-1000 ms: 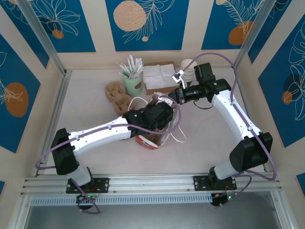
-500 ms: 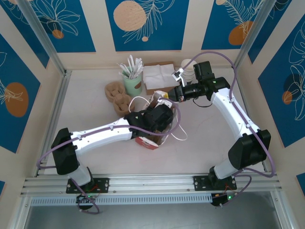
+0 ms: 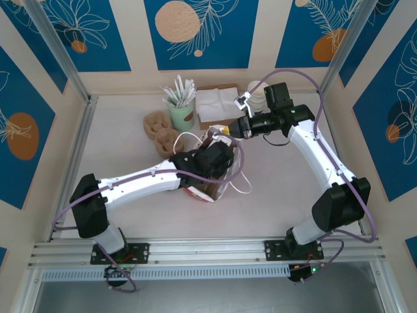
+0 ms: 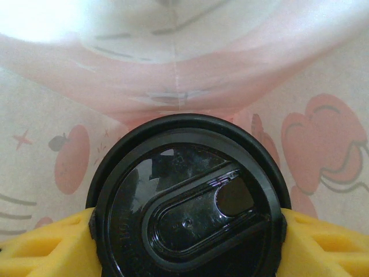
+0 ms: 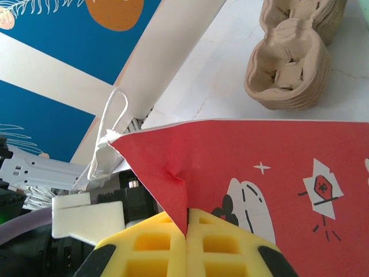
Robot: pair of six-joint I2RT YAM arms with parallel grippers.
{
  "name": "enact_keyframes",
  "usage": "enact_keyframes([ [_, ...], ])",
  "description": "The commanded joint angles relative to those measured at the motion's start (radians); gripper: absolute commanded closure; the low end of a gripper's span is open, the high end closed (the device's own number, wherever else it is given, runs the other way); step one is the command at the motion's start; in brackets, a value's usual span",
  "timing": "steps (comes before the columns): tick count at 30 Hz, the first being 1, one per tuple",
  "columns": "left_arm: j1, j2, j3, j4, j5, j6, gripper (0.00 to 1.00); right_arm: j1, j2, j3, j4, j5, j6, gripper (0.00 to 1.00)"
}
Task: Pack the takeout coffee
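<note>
Two yellow fingers (image 4: 46,245) of the left gripper (image 4: 185,234) clamp the takeout coffee (image 4: 190,196) at three and nine o'clock of its lid, apparently inside the paper bag (image 5: 259,156). Pressed together, the right gripper (image 5: 185,231) pinches the bag's one-o'clock rim.

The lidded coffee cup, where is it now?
In the left wrist view, the takeout coffee sits gripped in the left gripper, inside the red paper bag at mid-table.

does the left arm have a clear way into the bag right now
Probably yes. The right gripper pinches the bag by its rim, holding the mouth open. The left gripper, clamped on the coffee, faces pale bag paper close ahead, so it seems to be inside.
</note>
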Motion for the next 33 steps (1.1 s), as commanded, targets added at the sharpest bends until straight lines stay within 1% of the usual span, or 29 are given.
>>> enact_keyframes([
  [1, 0.013, 0.015, 0.005, 0.046, -0.026, 0.033, 0.33, 0.007, 0.004, 0.029, -0.036, -0.065, -0.003, 1.00],
  [9, 0.015, -0.007, -0.042, 0.113, -0.002, 0.069, 0.33, 0.011, 0.000, 0.004, -0.035, -0.078, 0.006, 1.00],
  [14, 0.015, -0.044, -0.115, 0.187, 0.017, 0.095, 0.33, 0.010, 0.030, 0.025, -0.045, -0.082, 0.014, 1.00],
  [27, 0.015, -0.007, -0.100, 0.153, -0.020, 0.095, 0.32, 0.010, 0.063, 0.048, -0.035, -0.119, 0.013, 1.00],
  [33, 0.018, 0.019, -0.088, 0.135, -0.016, 0.086, 0.32, 0.010, 0.065, 0.052, -0.038, -0.128, 0.006, 1.00],
])
